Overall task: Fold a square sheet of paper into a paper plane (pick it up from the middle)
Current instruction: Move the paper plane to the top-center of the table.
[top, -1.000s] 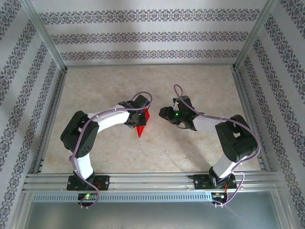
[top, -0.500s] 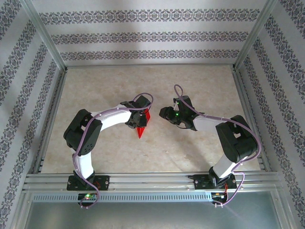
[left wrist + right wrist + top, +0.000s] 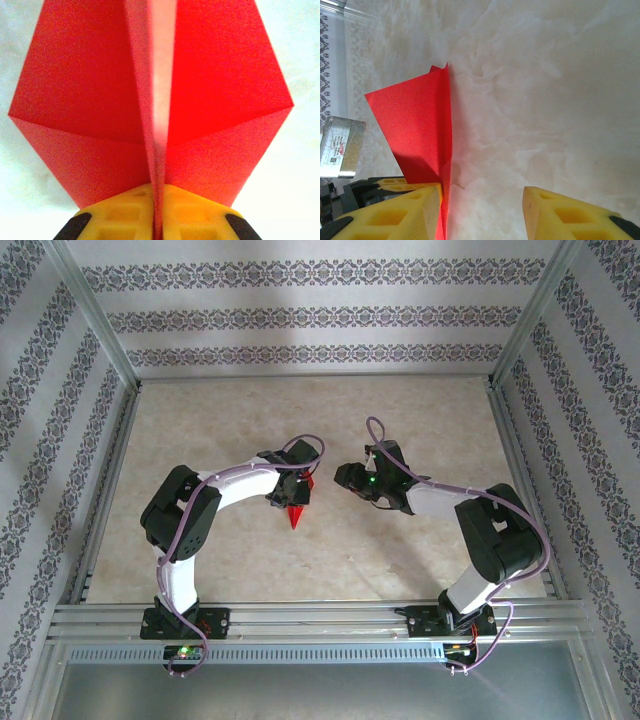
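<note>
The square sheet of paper is folded into a red paper plane (image 3: pixel 296 512) with its sharp tip pointing toward the near edge. My left gripper (image 3: pixel 292 490) is shut on its central keel. In the left wrist view the yellow fingers (image 3: pixel 125 215) pinch the upright fold, and both wings of the paper plane (image 3: pixel 220 90) spread out beyond my left gripper (image 3: pixel 159 205). My right gripper (image 3: pixel 346 478) hovers just right of the plane, open. In the right wrist view the paper plane (image 3: pixel 420 120) stands against the inner side of its left finger (image 3: pixel 405 215), and my right gripper (image 3: pixel 482 195) holds nothing between its fingers.
The marbled beige table top (image 3: pixel 420 410) stretches behind and to both sides of the arms. Aluminium frame rails (image 3: pixel 300 615) run along the near edge, and posts (image 3: pixel 95 320) stand at the corners. Patterned walls close in three sides.
The left arm's elbow has shifted right and up. From above the red paper looks narrower than a second ago. The right arm has barely moved.
</note>
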### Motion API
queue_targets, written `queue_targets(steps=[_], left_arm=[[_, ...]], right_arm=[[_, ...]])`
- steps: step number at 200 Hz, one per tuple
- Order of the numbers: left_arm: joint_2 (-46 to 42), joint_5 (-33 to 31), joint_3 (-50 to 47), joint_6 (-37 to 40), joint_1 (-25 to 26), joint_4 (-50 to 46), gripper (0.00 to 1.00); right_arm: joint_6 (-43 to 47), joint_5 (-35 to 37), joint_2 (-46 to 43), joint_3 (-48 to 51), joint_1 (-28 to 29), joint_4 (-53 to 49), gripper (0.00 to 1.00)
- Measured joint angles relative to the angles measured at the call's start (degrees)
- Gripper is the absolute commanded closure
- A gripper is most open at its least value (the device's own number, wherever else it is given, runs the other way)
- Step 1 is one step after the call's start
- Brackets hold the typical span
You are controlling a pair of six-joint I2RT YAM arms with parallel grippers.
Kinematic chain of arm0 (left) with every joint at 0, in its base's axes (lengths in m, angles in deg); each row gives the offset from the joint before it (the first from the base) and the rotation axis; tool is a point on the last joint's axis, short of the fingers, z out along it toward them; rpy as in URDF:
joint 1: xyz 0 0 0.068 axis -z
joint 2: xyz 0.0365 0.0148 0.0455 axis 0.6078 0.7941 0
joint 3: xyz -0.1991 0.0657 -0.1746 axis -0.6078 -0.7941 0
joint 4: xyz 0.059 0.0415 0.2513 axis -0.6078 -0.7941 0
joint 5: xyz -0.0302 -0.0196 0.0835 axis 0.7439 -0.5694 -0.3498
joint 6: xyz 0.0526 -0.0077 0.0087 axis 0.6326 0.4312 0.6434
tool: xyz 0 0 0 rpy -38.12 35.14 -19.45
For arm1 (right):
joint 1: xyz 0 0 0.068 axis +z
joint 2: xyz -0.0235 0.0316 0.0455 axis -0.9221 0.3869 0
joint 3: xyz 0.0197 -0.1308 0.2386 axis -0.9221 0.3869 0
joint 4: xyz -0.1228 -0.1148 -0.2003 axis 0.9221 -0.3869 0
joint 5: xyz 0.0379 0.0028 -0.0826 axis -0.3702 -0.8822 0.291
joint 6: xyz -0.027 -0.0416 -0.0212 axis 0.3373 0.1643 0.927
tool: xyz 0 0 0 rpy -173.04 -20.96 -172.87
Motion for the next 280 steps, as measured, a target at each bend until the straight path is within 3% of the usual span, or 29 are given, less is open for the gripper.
queue_targets(steps=[52,80,148,167,183,250,280], left_arm=[[-0.44,-3.30,0.02,0.39,0.00,-2.45,0.93],[-0.39,-3.85,0.20,0.55,0.00,-3.52,0.87],[1.05,-3.80,1.46,0.61,0.00,-3.80,0.81],[1.25,-3.80,1.46,0.61,0.00,-3.80,0.82],[1.27,-3.82,1.49,0.61,0.00,-3.82,0.86],[1.57,-4.02,3.91,0.92,-0.33,-3.93,0.90],[4.68,-4.07,10.51,2.43,-1.92,-4.90,0.90]], right_arm=[[4.24,4.09,-4.35,0.55,-0.02,-3.85,0.35],[7.48,7.26,-6.56,0.61,0.00,-6.19,0.27],[10.58,11.41,-8.96,0.81,0.02,-9.57,0.25],[11.10,11.78,-8.96,0.81,0.02,-9.99,0.18],[11.61,12.11,-8.96,0.81,0.02,-10.29,0.02],[14.58,16.50,-12.24,0.81,-0.50,-14.78,0.02],[16.33,18.95,-16.68,0.81,-2.21,-16.13,0.02]])
